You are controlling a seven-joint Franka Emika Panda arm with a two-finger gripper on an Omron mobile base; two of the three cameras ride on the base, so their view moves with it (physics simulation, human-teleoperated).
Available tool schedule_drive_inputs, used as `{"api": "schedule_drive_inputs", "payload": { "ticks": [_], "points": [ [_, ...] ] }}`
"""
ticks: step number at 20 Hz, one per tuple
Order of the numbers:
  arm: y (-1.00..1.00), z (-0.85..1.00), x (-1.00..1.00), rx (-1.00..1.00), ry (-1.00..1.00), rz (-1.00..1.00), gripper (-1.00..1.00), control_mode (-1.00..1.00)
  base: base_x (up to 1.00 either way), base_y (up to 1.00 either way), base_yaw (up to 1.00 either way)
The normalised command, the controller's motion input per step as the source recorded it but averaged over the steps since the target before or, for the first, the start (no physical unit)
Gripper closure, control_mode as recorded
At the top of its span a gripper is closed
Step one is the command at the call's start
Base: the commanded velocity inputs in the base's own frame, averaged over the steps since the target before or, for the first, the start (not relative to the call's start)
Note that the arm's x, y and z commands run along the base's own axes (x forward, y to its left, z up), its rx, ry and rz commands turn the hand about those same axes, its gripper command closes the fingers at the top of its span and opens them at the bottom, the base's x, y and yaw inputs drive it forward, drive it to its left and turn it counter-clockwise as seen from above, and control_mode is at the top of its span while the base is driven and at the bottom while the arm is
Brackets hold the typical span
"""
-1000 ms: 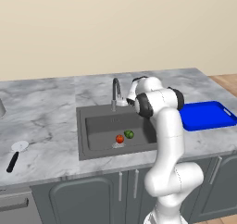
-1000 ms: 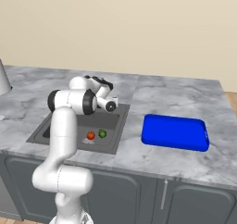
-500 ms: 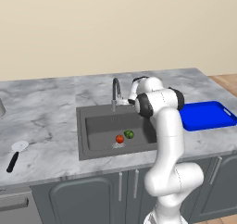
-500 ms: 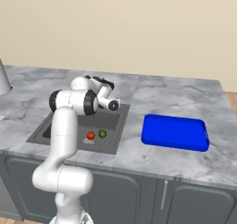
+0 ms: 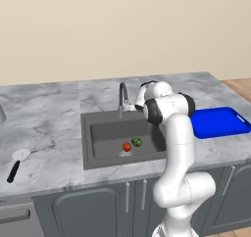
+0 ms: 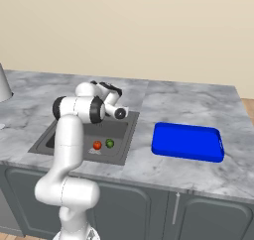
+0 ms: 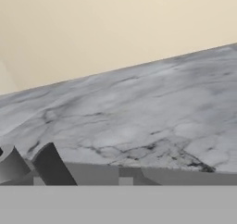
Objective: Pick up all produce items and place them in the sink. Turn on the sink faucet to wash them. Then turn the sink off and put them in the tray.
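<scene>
Grey marble counter [image 5: 49, 118] runs under a plain beige wall, and your arm is reaching over the back edge of the sink [image 5: 105, 133]. Compared with a second ago the base views look the same: the gripper [image 5: 131, 106] sits close beside the faucet [image 5: 121, 96], at its lever side. What has changed is the jaws, which have eased apart from a tighter closure; whether they are fully clear of the lever you cannot tell, since the fingers are too small to read. The hand view looks out low across the counter toward the wall, with part of the faucet at its lower left.

Both produce items, the tomato [image 5: 127, 147] and the green one [image 5: 137, 142], lie side by side in the basin near the drain. No water stream is visible. You probably just let go of the lever. The blue tray [image 5: 218, 122] waits well to the right.
</scene>
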Motion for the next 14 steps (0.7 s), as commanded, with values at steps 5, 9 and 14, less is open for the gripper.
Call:
{"api": "schedule_drive_inputs", "payload": {
  "ticks": [5,9,14],
  "points": [
    [-0.52,-0.13,0.0,0.04,0.02,-0.08,1.0,-1.0,0.0,0.0,0.0],
    [-0.6,-0.17,0.0,0.04,0.05,-0.06,1.0,-1.0,0.0,0.0,0.0],
    [-0.63,-0.24,0.0,0.05,0.07,-0.05,1.0,-1.0,0.0,0.0,0.0]
  ]
}}
